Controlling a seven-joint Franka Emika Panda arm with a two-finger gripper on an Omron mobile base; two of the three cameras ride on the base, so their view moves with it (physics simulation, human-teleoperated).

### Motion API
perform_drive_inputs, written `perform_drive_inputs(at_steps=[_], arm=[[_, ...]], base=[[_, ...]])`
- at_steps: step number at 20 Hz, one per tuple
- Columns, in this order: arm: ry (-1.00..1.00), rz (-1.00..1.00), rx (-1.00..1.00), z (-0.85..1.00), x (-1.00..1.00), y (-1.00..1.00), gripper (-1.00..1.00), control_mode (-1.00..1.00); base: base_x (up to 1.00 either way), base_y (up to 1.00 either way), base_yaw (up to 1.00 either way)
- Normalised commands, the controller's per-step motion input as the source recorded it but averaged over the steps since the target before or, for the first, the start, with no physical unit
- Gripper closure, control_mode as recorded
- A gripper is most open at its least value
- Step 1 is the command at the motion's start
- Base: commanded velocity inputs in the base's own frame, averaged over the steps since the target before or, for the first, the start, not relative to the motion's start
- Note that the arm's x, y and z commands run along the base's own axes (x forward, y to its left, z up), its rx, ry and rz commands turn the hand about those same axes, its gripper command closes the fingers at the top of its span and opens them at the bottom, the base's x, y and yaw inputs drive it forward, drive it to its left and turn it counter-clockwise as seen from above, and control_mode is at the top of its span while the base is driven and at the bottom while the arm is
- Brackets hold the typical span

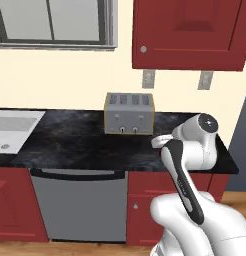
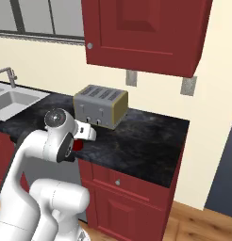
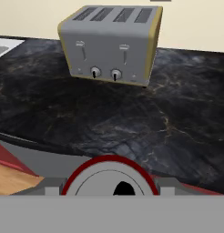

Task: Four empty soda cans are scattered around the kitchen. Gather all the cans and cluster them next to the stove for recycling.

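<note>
A red soda can [image 3: 109,175] with a silver top sits right under the hand camera, between the fingertips of my gripper [image 3: 109,187]. The gripper is shut on it. From the right base view, a bit of the red can [image 2: 78,145] shows under the hand, and the gripper [image 2: 81,141] hangs over the front edge of the black marbled countertop [image 2: 141,141]. In the left base view the gripper [image 1: 162,146] is tucked behind the bent arm, in front of the counter. The stove is out of view.
A grey toaster [image 1: 129,113] with a yellow trim stands on the counter against the wall, straight ahead of the hand. A sink [image 1: 12,127] lies to the left, a steel dishwasher front [image 1: 79,205] below. A red upper cabinet [image 1: 190,32] hangs overhead. The counter ends at the right [image 2: 184,136].
</note>
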Motion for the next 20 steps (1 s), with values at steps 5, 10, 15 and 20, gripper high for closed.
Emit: perform_drive_inputs(at_steps=[5,10,15,20], arm=[[0.0,0.0,0.0,0.0,0.0,0.0,1.0,1.0],[0.0,0.0,0.0,0.0,0.0,0.0,1.0,1.0],[0.0,0.0,0.0,0.0,0.0,0.0,1.0,1.0],[0.0,0.0,0.0,0.0,0.0,0.0,1.0,1.0]], base=[[0.0,0.26,0.46],[0.0,0.32,0.43],[0.0,0.41,0.34],[0.0,0.54,0.26]])
